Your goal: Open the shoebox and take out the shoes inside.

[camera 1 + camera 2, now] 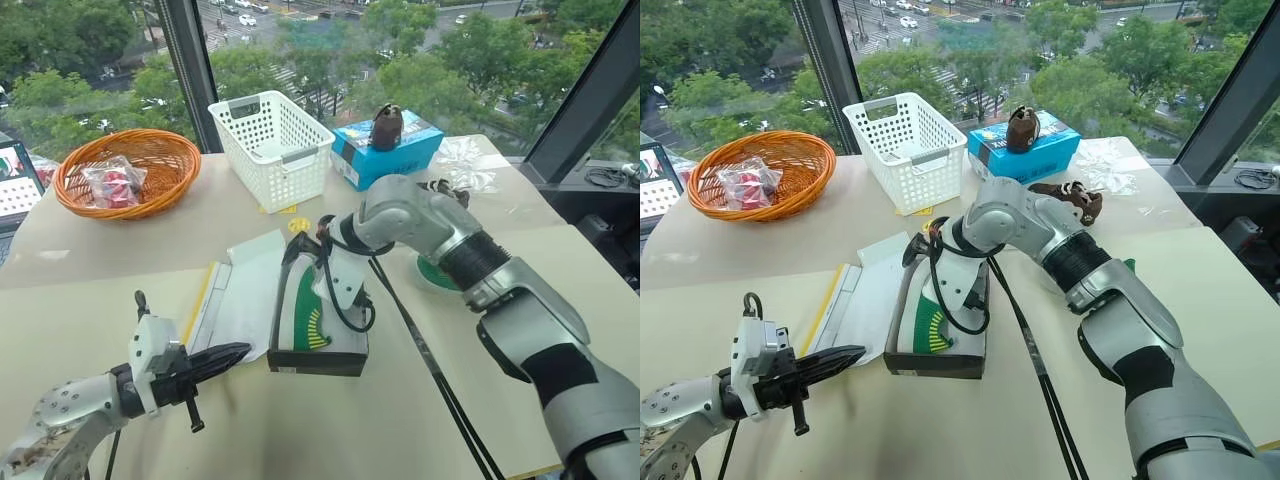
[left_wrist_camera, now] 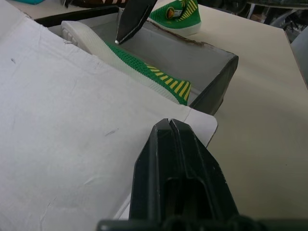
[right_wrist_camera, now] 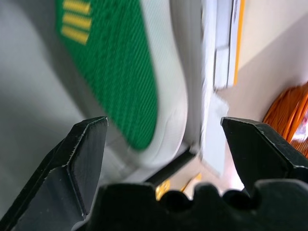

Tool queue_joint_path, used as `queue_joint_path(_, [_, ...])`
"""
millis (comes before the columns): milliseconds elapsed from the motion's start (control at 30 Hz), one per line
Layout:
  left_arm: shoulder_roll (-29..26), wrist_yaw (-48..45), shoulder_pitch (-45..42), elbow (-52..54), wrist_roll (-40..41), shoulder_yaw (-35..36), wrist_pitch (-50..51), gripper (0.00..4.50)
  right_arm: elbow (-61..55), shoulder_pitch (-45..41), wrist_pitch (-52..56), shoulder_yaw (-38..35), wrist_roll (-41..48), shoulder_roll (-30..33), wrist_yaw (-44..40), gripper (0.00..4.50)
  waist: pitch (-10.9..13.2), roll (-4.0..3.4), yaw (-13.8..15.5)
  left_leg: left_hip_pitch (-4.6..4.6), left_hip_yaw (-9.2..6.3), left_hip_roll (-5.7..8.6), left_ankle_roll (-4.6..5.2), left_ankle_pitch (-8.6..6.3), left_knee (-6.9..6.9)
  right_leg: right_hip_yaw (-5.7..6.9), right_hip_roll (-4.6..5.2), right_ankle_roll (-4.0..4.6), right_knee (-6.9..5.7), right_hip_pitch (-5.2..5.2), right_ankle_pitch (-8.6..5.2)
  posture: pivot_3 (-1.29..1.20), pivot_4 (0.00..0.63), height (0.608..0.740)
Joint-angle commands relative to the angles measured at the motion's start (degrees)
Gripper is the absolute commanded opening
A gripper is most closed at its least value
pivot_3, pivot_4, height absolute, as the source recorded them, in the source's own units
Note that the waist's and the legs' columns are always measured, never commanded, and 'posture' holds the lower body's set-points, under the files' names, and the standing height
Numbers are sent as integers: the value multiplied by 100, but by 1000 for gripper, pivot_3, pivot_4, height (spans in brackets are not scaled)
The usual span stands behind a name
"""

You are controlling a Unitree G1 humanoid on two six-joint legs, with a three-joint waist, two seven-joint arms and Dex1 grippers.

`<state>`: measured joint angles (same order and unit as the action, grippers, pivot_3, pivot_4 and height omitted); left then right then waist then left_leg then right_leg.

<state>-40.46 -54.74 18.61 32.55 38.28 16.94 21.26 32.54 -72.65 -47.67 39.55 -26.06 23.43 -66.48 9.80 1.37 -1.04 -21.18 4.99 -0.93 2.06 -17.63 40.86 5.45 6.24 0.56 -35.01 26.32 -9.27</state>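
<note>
Currently the shoebox (image 1: 318,352) lies open, lid folded flat on the side toward the left gripper (image 1: 215,360). One green shoe (image 1: 308,318) lies on its side inside the box, long axis along the box's length, heel toward the robot. Right gripper (image 3: 163,139) hangs just above the box's far end, jaws spread wide, toe between them, nothing grasped. Left gripper clenched empty, just beside the lid's near edge. Second shoe (image 2: 179,15) sits just beyond the box. Judgement: right arm nearer; descend over toe.
</note>
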Motion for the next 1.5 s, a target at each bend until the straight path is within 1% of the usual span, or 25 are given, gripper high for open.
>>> queue_joint_path(33, [2,50,76,268,29,72,-60,0,234,45,-230,122,-281,-98,239,4449,0,0,0,0,0,0,0,0,0,0,0,0,0,0,0,0,150,731])
queue_joint_path(133, [-6,94,89,308,45,88,-37,0,411,106,-355,219,-396,-96,298,4449,0,-1,18,0,-1,1,0,0,0,1,0,0,0,0,0,0,150,731])
queue_joint_path(333, [-29,199,68,408,107,89,45,0,445,279,-323,187,-270,-14,173,4449,0,-1,11,0,-1,0,-1,1,0,0,0,1,0,0,0,0,150,731])
queue_joint_path(367, [-33,215,57,418,115,81,60,0,435,291,-321,179,-260,-5,163,3929,0,-1,11,0,-1,0,-1,1,-1,0,-1,1,1,0,0,0,150,731])
queue_joint_path(433, [-44,246,18,430,133,65,94,0,399,316,-313,151,-230,-2,154,3367,1,-1,11,0,-1,0,-1,1,0,0,-1,1,0,0,0,0,150,731])
queue_joint_path(567, [-57,312,-109,455,160,18,195,0,320,362,-271,106,-139,10,116,1947,1,-1,11,1,-1,0,-1,1,0,0,-1,1,0,-2,0,0,150,731])
queue_joint_path(633, [-59,316,-142,458,165,4,225,0,281,364,-225,79,-171,17,185,1397,0,-1,12,1,-1,0,-2,1,0,0,-1,1,-1,-2,1,0,150,731])
queue_joint_path(767, [-59,280,-193,408,148,-9,258,0,156,295,13,-126,-19,-13,294,1397,1,-1,14,1,-1,1,-1,1,0,0,-1,1,1,-2,1,0,150,731])
queue_joint_path(867, [-51,245,-218,349,121,-18,241,0,87,119,237,-409,255,-15,372,1397,1,-1,14,0,-1,0,-1,1,0,1,-1,1,0,-2,1,0,150,731])
queue_joint_path(1000, [-46,215,-239,326,102,-24,226,0,-304,115,478,-808,1124,100,42,1397,1,-1,14,-1,-2,0,-2,1,-1,1,-1,2,1,0,1,0,150,731])
queue_joint_path(1100, [-48,196,-253,305,101,-15,224,0,-613,219,631,-996,1534,263,-183,1397,1,-1,15,-1,-2,0,-1,1,0,1,-1,2,2,-2,1,0,150,731])
queue_joint_path(1333, [-63,141,-259,262,94,11,215,0,-1528,703,1386,-1271,1884,554,-282,1397,1,-1,26,-1,-4,1,2,-1,-1,2,1,2,3,-2,1,0,150,731])
queue_joint_path(1500, [-85,59,-253,190,89,41,185,0,-1826,807,2224,-1732,1892,654,70,1397,1,-1,24,-1,-2,1,3,-1,0,1,1,4,1,-1,3,0,150,731])
